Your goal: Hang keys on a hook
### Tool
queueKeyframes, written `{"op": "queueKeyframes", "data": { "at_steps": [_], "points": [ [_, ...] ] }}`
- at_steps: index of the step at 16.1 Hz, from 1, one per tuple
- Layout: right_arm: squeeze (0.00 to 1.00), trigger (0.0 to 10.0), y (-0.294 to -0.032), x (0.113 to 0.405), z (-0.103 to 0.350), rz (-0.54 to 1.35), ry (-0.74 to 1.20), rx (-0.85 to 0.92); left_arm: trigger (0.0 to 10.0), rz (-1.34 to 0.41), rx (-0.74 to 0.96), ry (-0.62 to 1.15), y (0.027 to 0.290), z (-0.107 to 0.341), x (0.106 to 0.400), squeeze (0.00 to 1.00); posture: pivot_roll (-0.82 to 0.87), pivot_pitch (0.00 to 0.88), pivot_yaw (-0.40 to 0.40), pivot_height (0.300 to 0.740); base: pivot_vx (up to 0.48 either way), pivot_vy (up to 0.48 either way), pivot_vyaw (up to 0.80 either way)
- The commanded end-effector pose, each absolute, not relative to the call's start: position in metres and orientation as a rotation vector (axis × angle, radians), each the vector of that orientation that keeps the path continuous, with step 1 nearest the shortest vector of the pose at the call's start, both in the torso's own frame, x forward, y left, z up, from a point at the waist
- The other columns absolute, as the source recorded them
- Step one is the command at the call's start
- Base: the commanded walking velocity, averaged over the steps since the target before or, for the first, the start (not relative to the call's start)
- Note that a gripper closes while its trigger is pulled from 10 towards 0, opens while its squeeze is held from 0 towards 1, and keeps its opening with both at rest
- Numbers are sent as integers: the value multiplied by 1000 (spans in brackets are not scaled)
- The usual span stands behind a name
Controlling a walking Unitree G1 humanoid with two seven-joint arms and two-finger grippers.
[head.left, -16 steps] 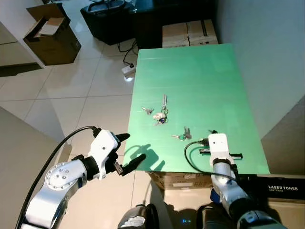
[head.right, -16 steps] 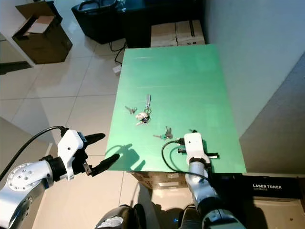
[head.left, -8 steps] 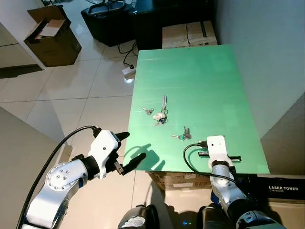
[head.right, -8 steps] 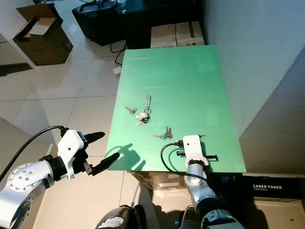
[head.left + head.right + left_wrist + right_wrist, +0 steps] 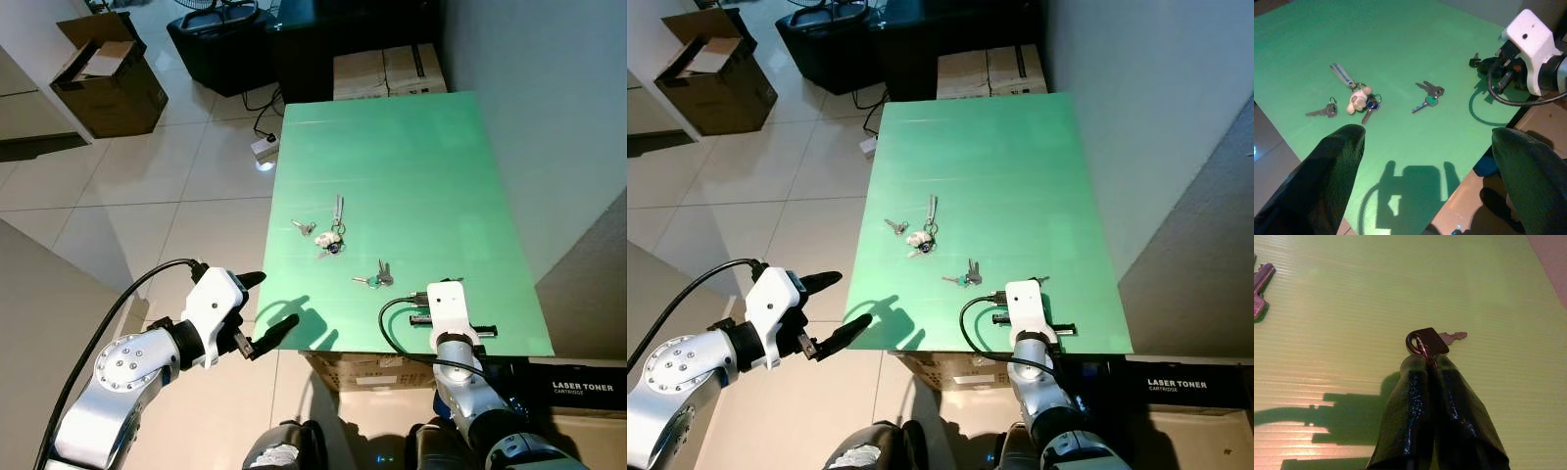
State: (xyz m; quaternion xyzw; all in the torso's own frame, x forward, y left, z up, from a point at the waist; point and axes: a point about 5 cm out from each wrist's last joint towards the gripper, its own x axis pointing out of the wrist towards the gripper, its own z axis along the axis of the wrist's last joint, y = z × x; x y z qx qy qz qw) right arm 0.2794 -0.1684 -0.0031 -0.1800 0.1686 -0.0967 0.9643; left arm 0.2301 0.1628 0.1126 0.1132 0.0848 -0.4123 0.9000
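Note:
Keys lie on a green table point(image 5: 392, 147): a bunch with a white charm and a strap point(image 5: 330, 238), a single key point(image 5: 303, 227) to its left, and a pair with a green head point(image 5: 373, 278). My right gripper point(image 5: 1429, 363) is at the table's near edge, shut on the ring of a black-headed key point(image 5: 1431, 341) that rests on the green surface point(image 5: 453, 278). My left gripper point(image 5: 279, 299) is open and holds nothing. It hovers off the table's near left corner, and its fingers point(image 5: 1337, 161) frame the keys in the left wrist view.
A grey wall runs along the table's right side. Cardboard boxes point(image 5: 389, 69) stand past the far end, beside black furniture point(image 5: 225, 39). An open box point(image 5: 103, 78) sits on the tiled floor at far left. A toner box point(image 5: 578, 387) is at near right.
My right gripper has shifted a little toward the near right of the table, taking the black-headed key along. The left arm has stayed put.

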Motion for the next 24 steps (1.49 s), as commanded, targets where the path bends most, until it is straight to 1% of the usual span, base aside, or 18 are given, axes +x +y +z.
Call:
{"op": "queueKeyframes", "data": {
  "at_steps": [1, 3, 4, 5, 9, 14, 22, 24],
  "points": [
    [1000, 10000, -164, 276, -8, -188, 370, -349, 10000, -842, 247, 196, 166, 109, 229, 0, 72, 165, 214, 740, 0, 0, 0],
    [1000, 10000, -165, 276, -8, -192, 375, -347, 10000, -845, 251, 201, 167, 108, 228, 0, 72, 166, 216, 740, 0, 0, 0],
    [969, 10000, -165, 276, -9, -196, 381, -348, 10000, -848, 253, 203, 167, 108, 228, 0, 73, 167, 216, 740, 0, 0, 0],
    [0, 10000, -166, 277, -8, -194, 387, -345, 10000, -846, 253, 203, 168, 109, 229, 0, 76, 172, 215, 740, 0, 0, 0],
    [0, 10000, -168, 279, -7, -181, 388, -340, 10000, -845, 254, 208, 170, 108, 228, 0, 78, 171, 216, 740, 0, 0, 0],
    [0, 10000, -181, 289, 4, -205, 352, -345, 10000, -841, 252, 207, 170, 110, 229, 0, 79, 174, 213, 740, 0, 0, 0],
    [0, 10000, -179, 290, 4, -174, 349, -297, 10000, -838, 259, 210, 171, 111, 230, 0, 87, 183, 217, 740, 0, 0, 0],
    [0, 10000, -179, 290, 6, -180, 334, -244, 10000, -837, 261, 211, 171, 111, 230, 0, 89, 185, 215, 740, 0, 0, 0]
  ]
}}
